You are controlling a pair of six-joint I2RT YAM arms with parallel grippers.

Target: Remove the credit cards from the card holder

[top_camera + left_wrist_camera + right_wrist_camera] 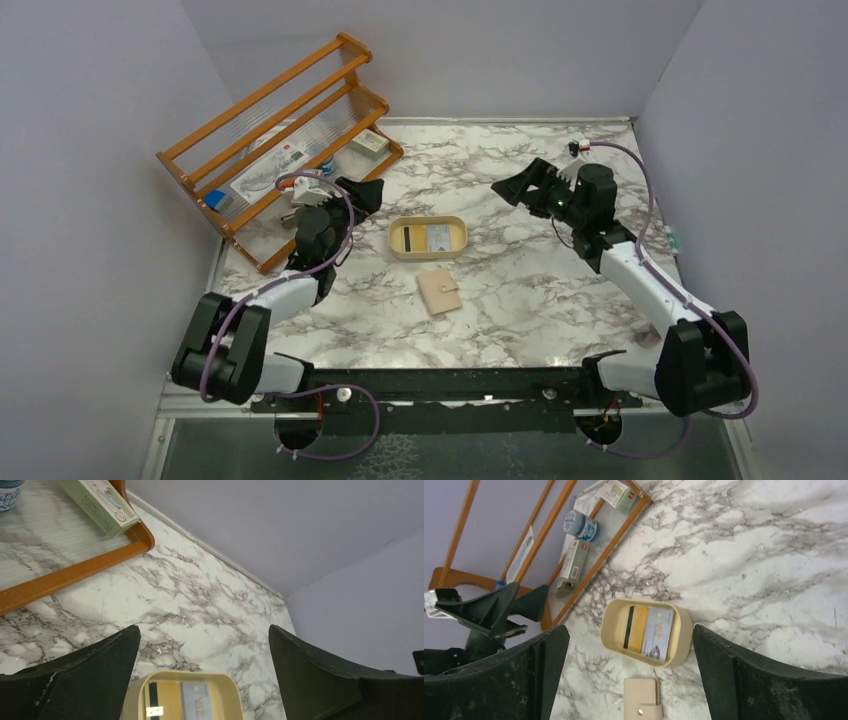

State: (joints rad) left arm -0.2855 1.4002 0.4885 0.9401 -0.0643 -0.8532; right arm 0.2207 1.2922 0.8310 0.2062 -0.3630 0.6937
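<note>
Both arms hang over the marble table with nothing in their grasp. The left gripper stands with its jaws spread wide, above the table to the left of a cream oval tray. The right gripper is spread just as wide and is empty too, well off to the right of the tray and pointing toward it. The credit cards lie flat inside the tray, side by side and overlapping: a dark stripe at one edge, then yellow-orange, then a whitish-blue card. The card holder is folded closed with its snap tab down. It rests on the table just beside the tray on the side toward the arm bases, with a small gap between them and neither gripper touching it. An orange wooden rack holding small boxes stands at the far left.
</note>
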